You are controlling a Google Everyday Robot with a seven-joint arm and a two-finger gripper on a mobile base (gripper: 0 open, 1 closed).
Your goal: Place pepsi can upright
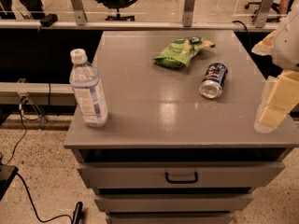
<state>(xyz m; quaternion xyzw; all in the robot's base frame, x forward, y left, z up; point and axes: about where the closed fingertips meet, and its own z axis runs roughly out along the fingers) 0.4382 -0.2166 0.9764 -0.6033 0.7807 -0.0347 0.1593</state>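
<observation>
camera view shows the pepsi can (214, 80) lying on its side on the right half of the grey cabinet top (149, 111), one silver end facing the front edge, so it is not yet stood up. the green snack bag (182, 52) lies near it toward the back; the water bottle (88, 90) stands well apart at front left. the gripper (270, 118) hangs over the right front edge, apart from the can and carrying nothing, likely poised for a side approach; it is fully open.
</observation>
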